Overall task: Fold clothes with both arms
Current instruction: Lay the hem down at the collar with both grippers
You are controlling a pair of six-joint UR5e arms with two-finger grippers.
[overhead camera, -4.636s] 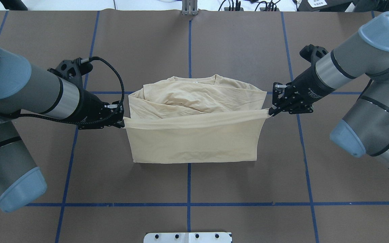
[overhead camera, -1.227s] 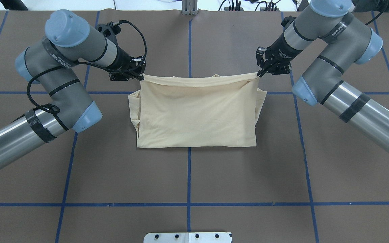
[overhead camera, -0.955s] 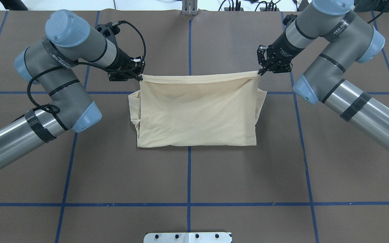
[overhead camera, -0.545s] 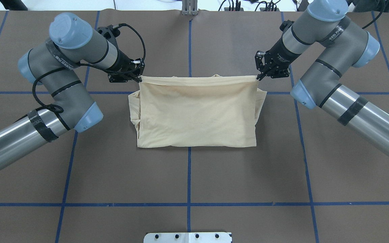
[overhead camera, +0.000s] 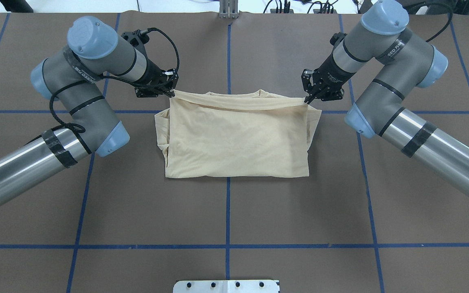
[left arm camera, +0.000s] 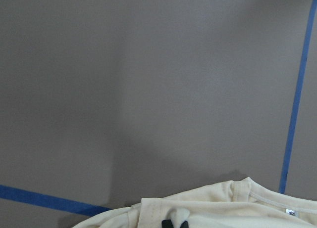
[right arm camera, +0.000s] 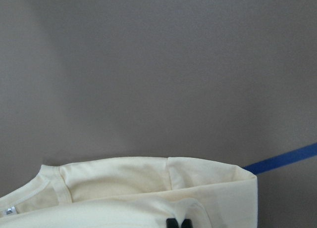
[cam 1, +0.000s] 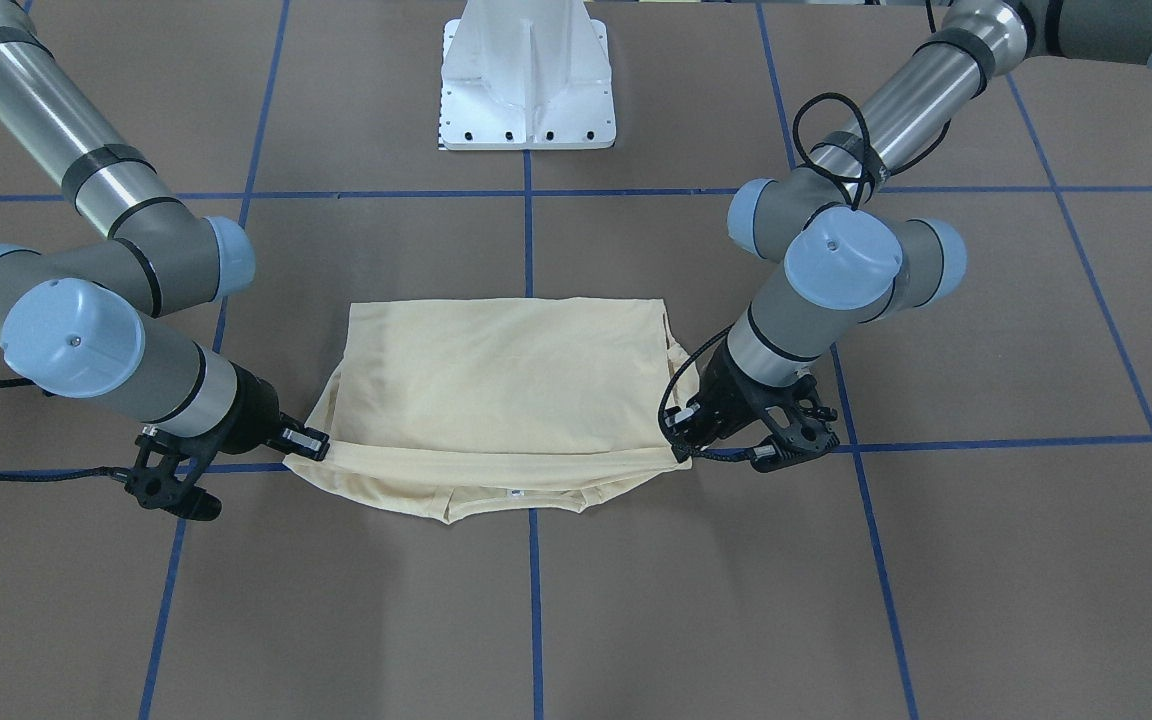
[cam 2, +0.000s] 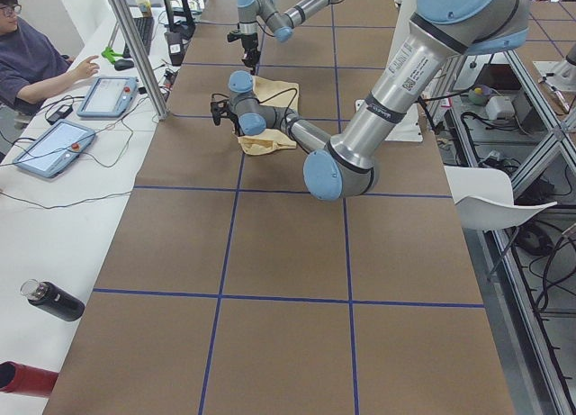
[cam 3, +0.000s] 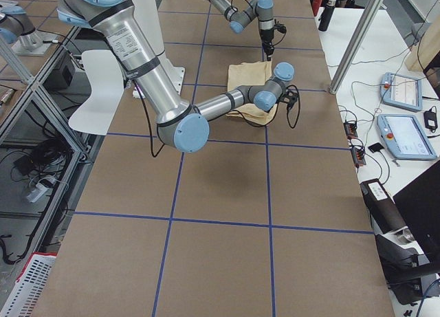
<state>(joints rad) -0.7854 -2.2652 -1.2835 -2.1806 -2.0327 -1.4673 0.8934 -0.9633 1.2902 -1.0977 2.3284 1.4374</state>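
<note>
Both grippers were pinched closed on the shirt (overhead camera: 234, 138): the left gripper (overhead camera: 172, 93) held its far left corner and the right gripper (overhead camera: 308, 99) its far right corner. The top layer's edge stretched between them, just short of the collar (cam 1: 516, 500) and its small white label (cam 1: 513, 493). The shirt lay folded mid-table (overhead camera: 136, 211), across a blue tape line (overhead camera: 227, 211).

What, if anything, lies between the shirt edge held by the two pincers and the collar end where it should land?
Nothing visible does. The left pincer and right pincer each grip a corner of the folded-over edge of the shirt, stretched just short of the collar. Only the shirt's own fabric lies beneath.
</note>
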